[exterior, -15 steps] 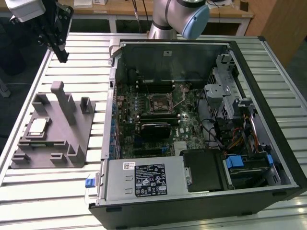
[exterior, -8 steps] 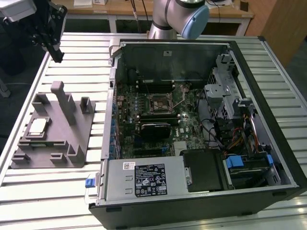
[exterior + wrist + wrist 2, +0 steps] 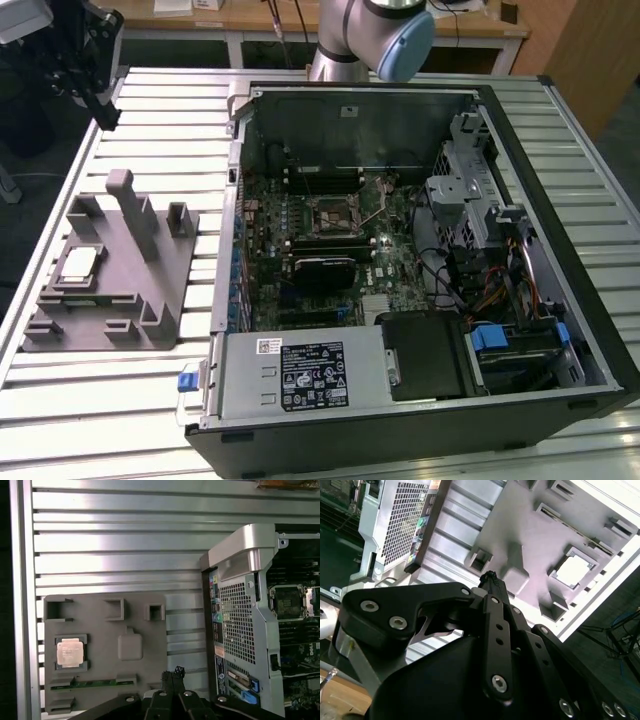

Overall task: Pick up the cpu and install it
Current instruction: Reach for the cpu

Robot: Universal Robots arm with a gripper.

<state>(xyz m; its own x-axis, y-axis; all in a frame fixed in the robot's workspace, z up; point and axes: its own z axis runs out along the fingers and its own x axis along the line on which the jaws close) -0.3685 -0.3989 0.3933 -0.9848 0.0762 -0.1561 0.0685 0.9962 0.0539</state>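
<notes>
Spanning nearly the whole exterior view, the slatted metal table (image 3: 130, 420) carries everything, and its long edge on the exterior view's left runs just beside the grey fixture (image 3: 150, 290). The open computer case (image 3: 590, 330) takes the larger share of the surface, lying on its side with the motherboard (image 3: 262, 290) facing up inside. The case's raised wall (image 3: 232, 200) stands as a rim between the fixture and the board. A strip of bare slats separates the case from the fixture, and more bare slats stretch beyond the fixture toward the arm (image 3: 345, 40). Inside the case a drive cage (image 3: 470, 190) and loose cables crowd the side on the exterior view's right, while the dark metal-framed socket (image 3: 327, 215) sits near the middle of the board. The fixture lies flat on the table and bristles with uprights (the tallest post (image 3: 125, 205) rises close to the chip's pocket). The gripper (image 3: 174, 671) hangs above the table, apart from the fixture, its fingers pressed together tip to tip with nothing between them. In the first wrist view a green memory stick (image 3: 95, 683) lies in a slot of the fixture. Just beside that slot the cpu (image 3: 70, 652) rests flat in a square pocket on the fixture's table-edge side, well apart from the gripper and the socket.
</notes>
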